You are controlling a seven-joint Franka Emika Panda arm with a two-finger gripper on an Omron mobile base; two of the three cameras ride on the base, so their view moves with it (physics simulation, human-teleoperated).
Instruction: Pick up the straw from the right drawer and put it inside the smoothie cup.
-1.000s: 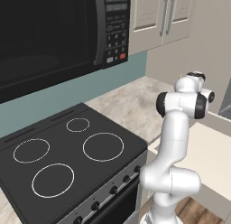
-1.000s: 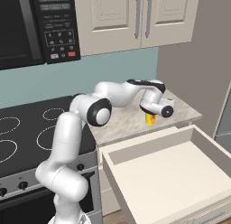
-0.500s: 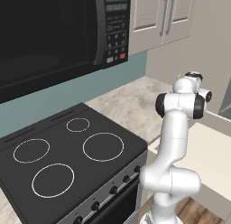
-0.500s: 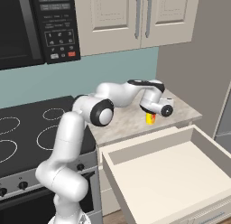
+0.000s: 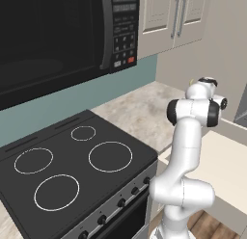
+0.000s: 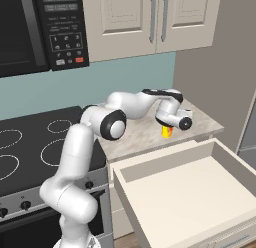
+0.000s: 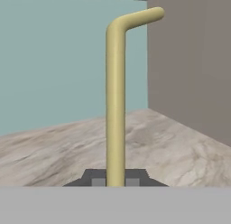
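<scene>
Hand view, tool [image 7: 115,179] clamped on straw [image 7: 116,96]; right base view, smoothie cup [image 6: 167,132] on counter [image 6: 145,134], right drawer [image 6: 185,192] open

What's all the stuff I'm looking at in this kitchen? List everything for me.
straw: one, yellowish, bent at its tip, clamped between the finger tips
smoothie cup: one, bright yellow, on the counter under the hand
right drawer: one, pale cream, pulled open below the counter
counter: one, marbled beige, right of the stove
stove: one, black, four burner rings
microwave: one, black, above the stove
cabinet doors: two, cream, above the counter
arm: one, white with dark joints
gripper: one, dark, shut on the straw
</scene>
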